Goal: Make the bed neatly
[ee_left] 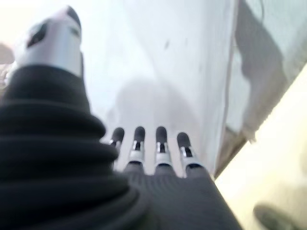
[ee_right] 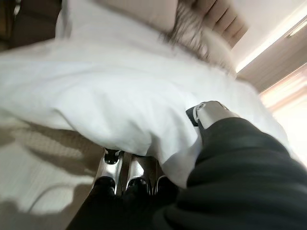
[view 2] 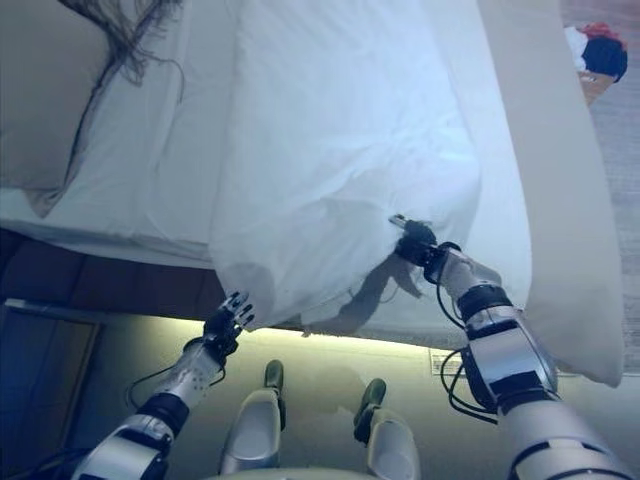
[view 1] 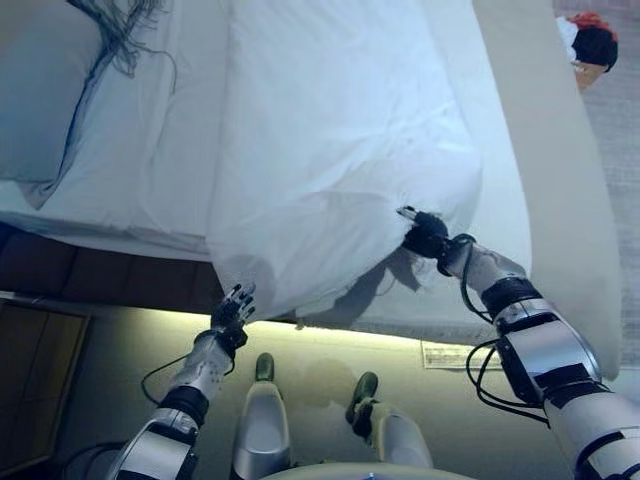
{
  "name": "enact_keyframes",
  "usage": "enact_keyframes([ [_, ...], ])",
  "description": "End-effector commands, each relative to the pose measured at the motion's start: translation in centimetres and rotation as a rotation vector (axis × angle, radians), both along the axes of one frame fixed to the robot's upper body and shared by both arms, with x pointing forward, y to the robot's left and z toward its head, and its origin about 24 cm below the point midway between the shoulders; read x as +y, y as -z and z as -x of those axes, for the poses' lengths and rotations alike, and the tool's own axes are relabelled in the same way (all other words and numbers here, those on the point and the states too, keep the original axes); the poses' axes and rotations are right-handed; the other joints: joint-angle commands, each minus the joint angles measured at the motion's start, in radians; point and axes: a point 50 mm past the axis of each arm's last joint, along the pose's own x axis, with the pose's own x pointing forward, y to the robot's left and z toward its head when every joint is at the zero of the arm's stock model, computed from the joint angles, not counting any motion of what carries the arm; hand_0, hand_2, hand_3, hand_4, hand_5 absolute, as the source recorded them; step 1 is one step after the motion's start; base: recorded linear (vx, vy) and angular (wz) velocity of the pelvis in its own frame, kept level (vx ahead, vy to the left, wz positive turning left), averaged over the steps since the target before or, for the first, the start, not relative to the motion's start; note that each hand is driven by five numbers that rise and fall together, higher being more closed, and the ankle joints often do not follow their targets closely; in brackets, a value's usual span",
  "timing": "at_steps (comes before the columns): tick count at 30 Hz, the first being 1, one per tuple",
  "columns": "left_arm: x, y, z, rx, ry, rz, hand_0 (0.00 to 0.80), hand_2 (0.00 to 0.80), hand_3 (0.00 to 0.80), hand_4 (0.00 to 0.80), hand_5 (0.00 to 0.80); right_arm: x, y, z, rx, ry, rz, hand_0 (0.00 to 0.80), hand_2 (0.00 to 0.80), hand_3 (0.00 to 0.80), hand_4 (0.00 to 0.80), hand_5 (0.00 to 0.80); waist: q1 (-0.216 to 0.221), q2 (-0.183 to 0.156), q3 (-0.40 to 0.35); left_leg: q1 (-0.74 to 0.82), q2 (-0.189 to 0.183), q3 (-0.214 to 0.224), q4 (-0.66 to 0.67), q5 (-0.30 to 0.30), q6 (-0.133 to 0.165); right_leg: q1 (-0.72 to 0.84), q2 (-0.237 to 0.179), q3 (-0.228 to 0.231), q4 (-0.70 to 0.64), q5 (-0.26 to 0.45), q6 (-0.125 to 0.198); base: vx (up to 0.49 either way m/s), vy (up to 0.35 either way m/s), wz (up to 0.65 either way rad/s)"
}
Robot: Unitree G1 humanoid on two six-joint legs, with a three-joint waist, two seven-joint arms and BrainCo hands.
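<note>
A white duvet [view 1: 340, 130] lies over the bed, its near edge hanging over the side of the mattress [view 1: 120, 200]. My right hand [view 1: 425, 235] is at that hanging edge, its fingers curled under the cloth and its thumb on top, pinching the duvet [ee_right: 96, 105]. My left hand [view 1: 233, 312] is below the duvet's lower left corner, open, fingers straight, close to the hanging cloth [ee_left: 158, 86] but holding nothing. A grey pillow [view 1: 40, 90] lies at the head end on the left.
A dark fringed throw [view 1: 115, 30] lies by the pillow. The dark bed base [view 1: 100, 275] and a lit strip run under the mattress. A basket with red and dark items [view 1: 592, 45] stands on the floor at the far right.
</note>
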Motion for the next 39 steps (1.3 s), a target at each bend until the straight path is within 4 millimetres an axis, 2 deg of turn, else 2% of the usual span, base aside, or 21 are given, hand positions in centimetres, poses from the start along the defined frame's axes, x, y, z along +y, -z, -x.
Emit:
enact_keyframes([
  [1, -1.7, -0.8, -0.9, -0.010, -0.016, 0.133, 0.000, 0.000, 0.000, 0.000, 0.000, 3.0, -5.1, -1.1, -0.206, -0.069, -0.233, 0.800, 0.800, 0.800, 0.800, 0.800, 0.019, -0.024, -0.060, -0.002, 0.061, -0.017, -0.086, 0.068, -0.021, 0.042, -0.074, 0.012, -0.063, 0.029, 0.074, 0.066, -0.086, 0.13],
  [7, -4.1, 1.0, 0.5, 0.119, -0.077, 0.453, 0.000, 0.000, 0.000, 0.000, 0.000, 7.0, -7.4, -1.2, -0.266, -0.121, -0.320, 0.800, 0.800, 0.800, 0.800, 0.800, 0.036, -0.064, -0.058, 0.017, 0.085, -0.022, -0.066, 0.052, -0.024, 0.081, -0.063, -0.005, -0.065, 0.027, 0.076, 0.080, -0.109, 0.17],
  [13, -7.6, 1.6, 2.0, 0.235, -0.079, 0.873, 0.000, 0.000, 0.000, 0.000, 0.000, 8.4, -8.7, -1.5, -0.296, -0.094, -0.352, 0.800, 0.800, 0.800, 0.800, 0.800, 0.054, -0.102, -0.053, 0.041, 0.100, -0.020, -0.087, 0.049, -0.027, 0.136, -0.040, -0.010, -0.114, 0.038, 0.084, 0.055, -0.122, 0.03],
  [16, -8.9, 1.4, 2.4, 0.298, -0.066, 1.007, 0.000, 0.000, 0.000, 0.000, 0.000, 8.5, -9.3, -1.7, -0.319, -0.076, -0.370, 0.800, 0.800, 0.800, 0.800, 0.800, 0.062, -0.110, -0.042, 0.038, 0.107, -0.021, -0.089, 0.049, -0.029, 0.142, -0.035, -0.011, -0.119, 0.041, 0.086, 0.006, -0.074, -0.02],
  [22, -10.2, 1.1, 2.7, 0.397, -0.046, 1.089, 0.000, 0.000, 0.000, 0.000, 0.000, 9.5, -10.2, -1.4, -0.369, -0.098, -0.433, 0.800, 0.800, 0.800, 0.800, 0.800, 0.064, -0.121, -0.021, 0.022, 0.118, -0.026, -0.090, 0.055, -0.035, 0.140, -0.029, -0.008, -0.127, 0.046, 0.091, -0.013, -0.061, 0.00],
  [26, -10.6, 0.3, 2.0, 0.374, -0.019, 1.103, 0.000, 0.000, 0.000, 0.000, 0.000, 10.4, -10.1, -0.9, -0.380, -0.129, -0.460, 0.800, 0.800, 0.800, 0.800, 0.800, 0.051, -0.128, -0.013, 0.016, 0.126, -0.024, -0.084, 0.055, -0.038, 0.134, -0.025, 0.000, -0.125, 0.048, 0.091, -0.019, -0.044, 0.00],
  [31, -10.8, -0.9, 0.5, 0.265, -0.023, 1.123, 0.000, 0.000, 0.000, 0.000, 0.000, 11.3, -9.4, 0.2, -0.378, -0.189, -0.472, 0.800, 0.800, 0.800, 0.800, 0.800, 0.023, -0.132, -0.010, 0.011, 0.135, -0.018, -0.070, 0.053, -0.042, 0.123, -0.021, 0.016, -0.119, 0.045, 0.088, -0.013, -0.011, -0.05],
  [34, -10.4, -2.2, -1.1, 0.113, -0.052, 1.161, 0.000, 0.000, 0.000, 0.000, 0.000, 11.9, -8.0, 1.2, -0.348, -0.237, -0.456, 0.800, 0.800, 0.800, 0.800, 0.800, -0.003, -0.133, -0.016, 0.019, 0.136, -0.011, -0.070, 0.052, -0.044, 0.122, -0.022, 0.029, -0.118, 0.041, 0.088, 0.004, 0.006, -0.01],
  [39, -9.5, -4.2, -3.1, -0.081, -0.096, 1.194, 0.000, 0.000, 0.000, 0.000, 0.000, 11.6, -5.7, 2.5, -0.302, -0.254, -0.434, 0.800, 0.800, 0.800, 0.800, 0.800, -0.031, -0.130, -0.025, 0.027, 0.134, -0.011, -0.068, 0.048, -0.047, 0.118, -0.026, 0.034, -0.110, 0.033, 0.088, 0.023, 0.024, -0.08],
])
